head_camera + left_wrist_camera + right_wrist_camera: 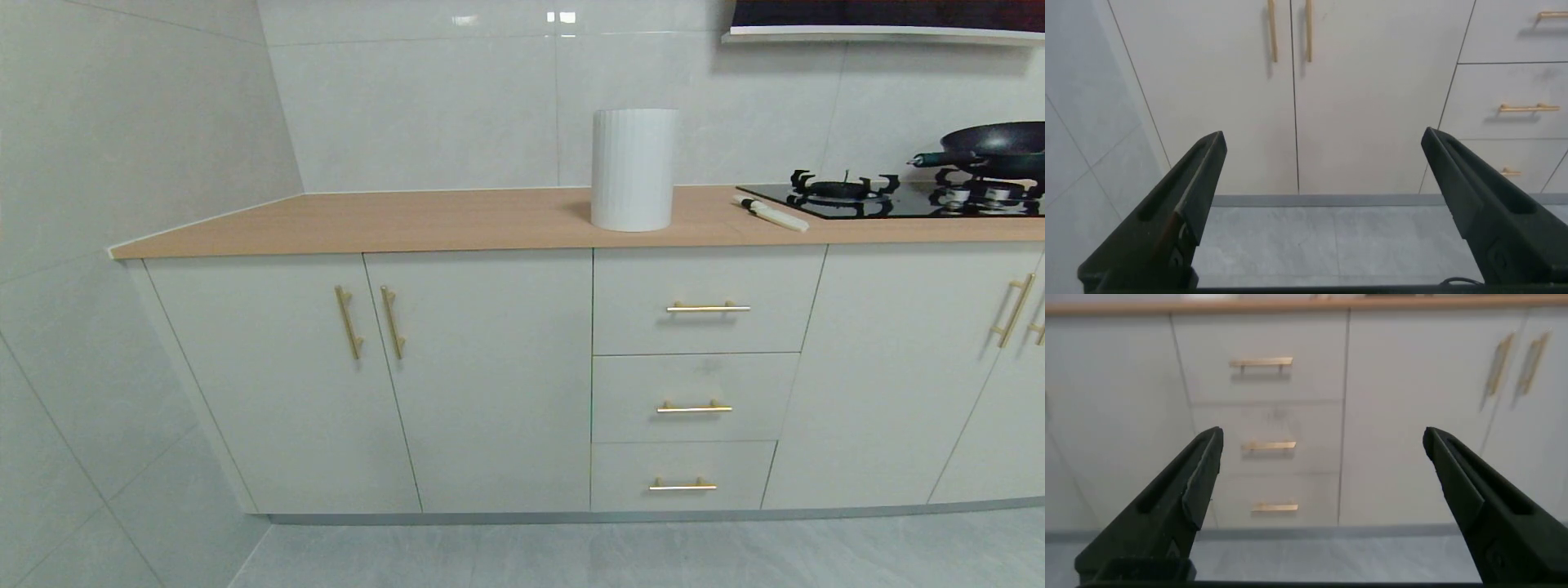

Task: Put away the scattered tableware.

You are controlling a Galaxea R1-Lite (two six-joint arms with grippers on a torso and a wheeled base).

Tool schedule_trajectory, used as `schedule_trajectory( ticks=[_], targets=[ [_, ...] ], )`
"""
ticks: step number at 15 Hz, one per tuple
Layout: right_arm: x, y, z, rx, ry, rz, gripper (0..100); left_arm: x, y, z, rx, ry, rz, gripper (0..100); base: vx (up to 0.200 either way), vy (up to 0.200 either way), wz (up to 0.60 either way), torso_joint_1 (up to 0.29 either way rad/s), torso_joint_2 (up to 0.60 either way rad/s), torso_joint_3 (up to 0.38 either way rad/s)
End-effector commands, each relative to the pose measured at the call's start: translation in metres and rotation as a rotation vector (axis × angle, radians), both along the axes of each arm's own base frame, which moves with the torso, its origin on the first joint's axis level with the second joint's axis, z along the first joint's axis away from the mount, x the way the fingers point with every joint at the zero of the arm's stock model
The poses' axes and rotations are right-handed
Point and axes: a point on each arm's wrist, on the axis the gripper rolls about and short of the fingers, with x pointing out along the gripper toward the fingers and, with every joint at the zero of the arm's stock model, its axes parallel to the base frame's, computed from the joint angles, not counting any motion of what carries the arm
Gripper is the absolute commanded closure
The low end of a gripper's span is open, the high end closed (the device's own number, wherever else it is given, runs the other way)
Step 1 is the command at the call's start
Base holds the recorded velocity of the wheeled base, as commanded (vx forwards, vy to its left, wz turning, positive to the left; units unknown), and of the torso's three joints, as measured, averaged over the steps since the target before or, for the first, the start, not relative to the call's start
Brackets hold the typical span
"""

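Tableware on show is one white utensil [770, 213], lying flat on the wooden surface [408, 220] not far from its front edge and just beside the black cooktop [898, 204]; its kind is too small to tell. A white ribbed container [633, 170] stands upright near it, toward the middle of the surface. A dark pan [996, 151] sits on a burner. The left gripper [1323, 137] faces the cabinet doors [1372, 98], jaws spread wide and holding nothing. The right gripper [1323, 434] faces the drawers [1306, 343], jaws likewise wide apart and empty
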Motion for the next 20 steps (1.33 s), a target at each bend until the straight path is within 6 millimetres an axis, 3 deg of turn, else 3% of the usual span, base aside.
schedule_trajectory(
  ticks=[1,12,20],
  targets=[
    [0.0045,0.0000,-0.0144,0.000,0.057,0.001,0,0.0000,0.0000,0.0000,0.000,0.000,0.000,0,0.000,0.000,0.00,0.000,0.00,0.000],
    [0.0046,0.0000,-0.0181,0.000,0.094,0.004,0,0.0000,0.0000,0.0000,0.004,0.000,0.000,0,0.000,0.000,0.00,0.000,0.00,0.000],
    [0.0047,0.0001,-0.0181,0.000,0.095,0.007,0,0.0000,0.0000,0.0000,0.000,0.000,0.002,0,0.200,0.000,0.00,0.001,0.00,0.000]
  ],
)
